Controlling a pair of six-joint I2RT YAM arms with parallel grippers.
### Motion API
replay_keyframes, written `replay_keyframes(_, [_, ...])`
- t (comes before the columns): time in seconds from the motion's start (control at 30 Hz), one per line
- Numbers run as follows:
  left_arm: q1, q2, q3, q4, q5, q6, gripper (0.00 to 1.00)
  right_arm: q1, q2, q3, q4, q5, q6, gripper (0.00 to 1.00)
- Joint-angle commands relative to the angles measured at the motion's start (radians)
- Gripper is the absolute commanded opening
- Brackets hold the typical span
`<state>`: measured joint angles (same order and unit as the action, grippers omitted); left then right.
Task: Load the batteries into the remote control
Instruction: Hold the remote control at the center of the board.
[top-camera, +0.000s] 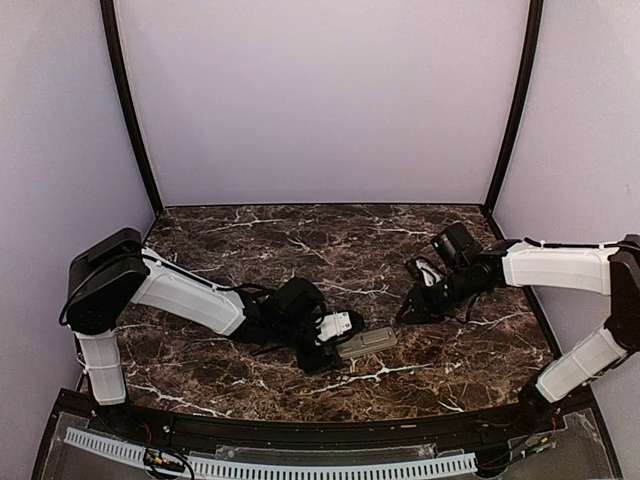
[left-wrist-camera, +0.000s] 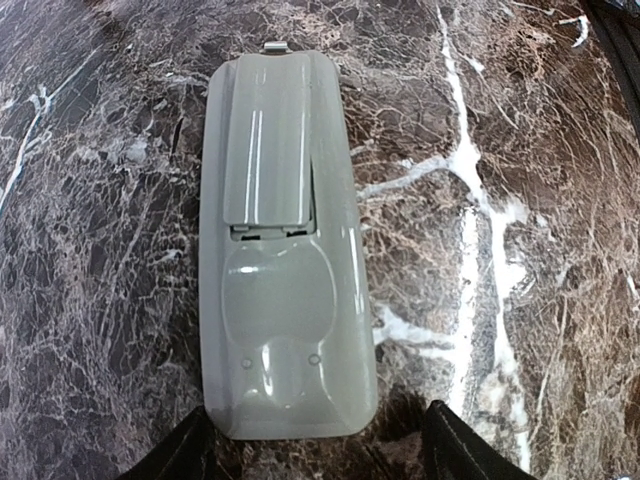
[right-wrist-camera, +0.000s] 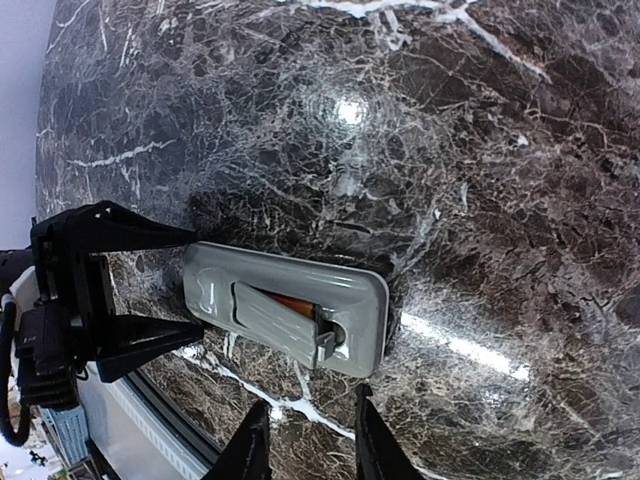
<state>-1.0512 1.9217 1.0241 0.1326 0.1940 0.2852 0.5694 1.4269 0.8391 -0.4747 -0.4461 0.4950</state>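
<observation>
The remote control (top-camera: 367, 342) lies back-up on the marble table, grey back showing, also in the left wrist view (left-wrist-camera: 285, 300) and the right wrist view (right-wrist-camera: 350, 290). Its battery cover (right-wrist-camera: 272, 322) sits crooked and lifted along one edge. An orange battery (right-wrist-camera: 293, 302) shows in the recess under it. My left gripper (top-camera: 338, 340) is open, its fingers (left-wrist-camera: 455, 450) either side of the remote's near end, with a gap on the right side. My right gripper (top-camera: 408, 312) is open and empty, fingertips (right-wrist-camera: 372, 440) well above the table by the remote's far end.
The dark marble table (top-camera: 300, 240) is bordered by pale walls at the back and sides and a black rail (top-camera: 300, 430) along the near edge. No loose batteries show on the table.
</observation>
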Motion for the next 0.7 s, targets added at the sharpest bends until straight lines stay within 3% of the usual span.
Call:
replay_keyframes(0.0, [0.0,0.014,0.005,-0.002,0.004,-0.016,0.69,0.037,0.05,0.012,0.024,0.018,0.034,0.26])
replay_keyframes(0.67, [0.0,0.023,-0.004,0.013,-0.008,-0.027,0.63,0.073,0.175,0.085,0.02,0.03,0.0,0.18])
